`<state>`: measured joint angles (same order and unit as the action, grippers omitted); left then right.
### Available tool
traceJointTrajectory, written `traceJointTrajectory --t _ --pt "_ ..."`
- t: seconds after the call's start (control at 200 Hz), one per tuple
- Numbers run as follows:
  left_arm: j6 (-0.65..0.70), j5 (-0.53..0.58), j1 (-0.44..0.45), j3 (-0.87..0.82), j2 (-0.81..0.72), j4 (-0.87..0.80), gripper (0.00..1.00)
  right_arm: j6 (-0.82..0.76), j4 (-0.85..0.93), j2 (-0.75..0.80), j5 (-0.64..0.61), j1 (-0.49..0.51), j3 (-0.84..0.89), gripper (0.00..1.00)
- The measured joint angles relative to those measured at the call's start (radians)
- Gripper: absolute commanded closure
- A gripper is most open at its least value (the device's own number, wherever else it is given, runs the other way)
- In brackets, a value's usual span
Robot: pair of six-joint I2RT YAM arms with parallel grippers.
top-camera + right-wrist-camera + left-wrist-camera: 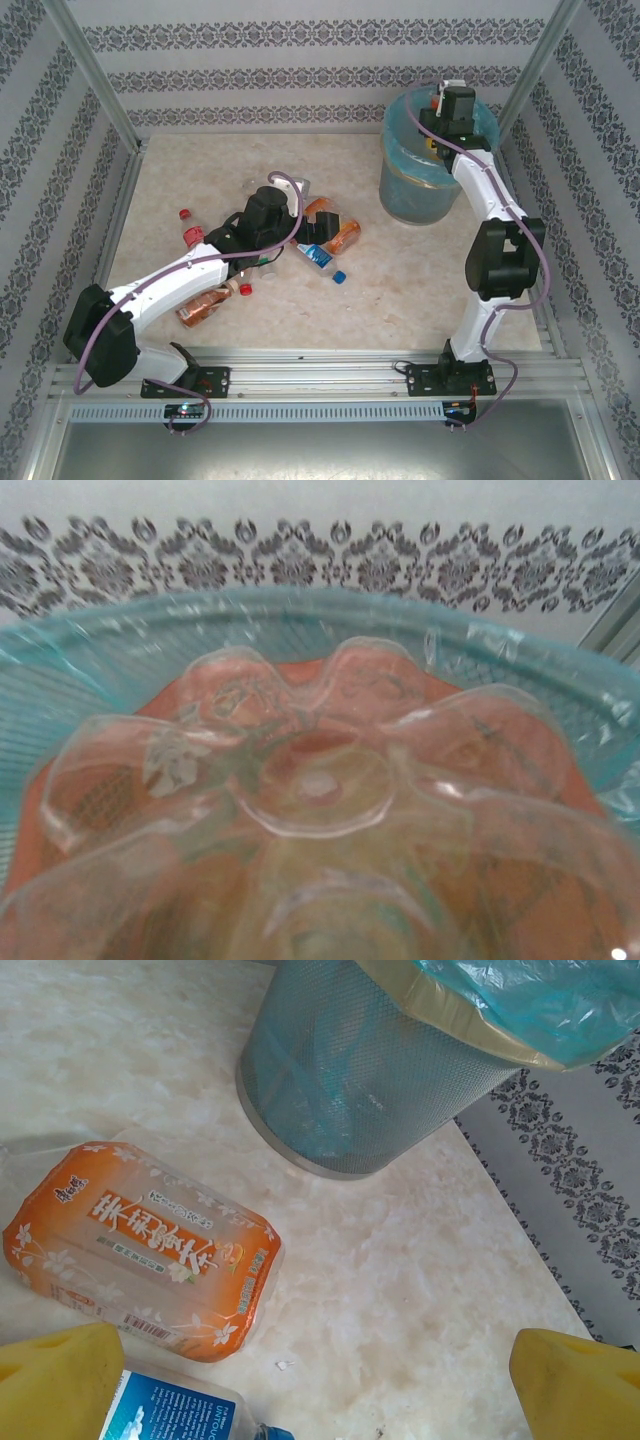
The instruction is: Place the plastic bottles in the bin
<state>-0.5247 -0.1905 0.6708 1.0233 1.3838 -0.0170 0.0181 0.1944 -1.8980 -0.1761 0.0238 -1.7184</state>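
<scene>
Drop step in hand on the right: right gripper (pixel 452 105) held up over the mouth of the bin (pixel 412 195), a clear bottle (pixel 320 800) hanging base-first in front of the right wrist lens, the blue bag liner (pixel 95 635) ringing it below. No sight of the fingers past that bottle, but they are opening to let it go. Next move, at a guess: nothing more than finishing the release, perhaps while dipping a touch lower to avoid a bounce off the liner's edge. Over on the left, hovering the left gripper (pixel 318 1385) above the scattered pile mid-table, yellow fingers (pixel 60 1380) spread wide and holding nothing. Straight ahead of them, an orange-label bottle (pixel 150 1250) lying flat; just beside the left pad, a blue-label bottle (pixel 175 1410) at the bottom of the view. Probably lining up on one of those two, which calls for a descent and a squeeze across the body. Plenty left to clear: red-capped bottles (pixel 190 235) off to the left of the pile, an orange bottle (pixel 197 311) tucked under the left forearm. As for room: bare table (pixel 400 290) between pile and bin, so an open lane for carrying across. Tight only at the back right corner, with the bin close to the frame post (pixel 535 65) and the wall, and the right arm parked over the mouth. Worth waiting for a free mouth before bringing the left one over.
</scene>
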Motion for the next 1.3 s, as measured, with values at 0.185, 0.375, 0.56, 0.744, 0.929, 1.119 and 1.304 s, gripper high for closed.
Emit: traceJointTrajectory --t 0.185,0.375,0.56,0.744,0.929,1.119,1.304 --pt "0.000 0.000 0.000 -0.007 -0.003 0.002 0.00 -0.023 0.010 -0.014 -0.011 -0.003 0.000 0.35" --pt "-0.006 0.000 0.000 -0.023 -0.003 0.003 0.00 -0.045 0.025 -0.030 -0.011 -0.003 -0.001 0.28" --pt "-0.006 0.000 -0.005 -0.023 -0.003 0.003 0.00 -0.045 0.061 -0.040 -0.006 -0.003 -0.016 0.11" --pt "-0.007 0.000 -0.005 -0.024 -0.003 0.003 0.00 -0.040 0.065 -0.040 0.011 -0.003 -0.042 0.10" --pt "-0.007 0.000 -0.006 -0.036 -0.004 0.003 0.00 -0.021 0.074 -0.028 0.044 -0.003 -0.060 0.10" --pt "-0.007 0.000 -0.011 -0.037 -0.006 0.003 0.00 -0.013 0.087 0.019 0.062 0.000 -0.086 0.10" --pt "-0.008 0.001 -0.016 -0.038 -0.030 0.002 0.00 -0.014 0.094 0.132 0.065 0.029 -0.086 0.10"
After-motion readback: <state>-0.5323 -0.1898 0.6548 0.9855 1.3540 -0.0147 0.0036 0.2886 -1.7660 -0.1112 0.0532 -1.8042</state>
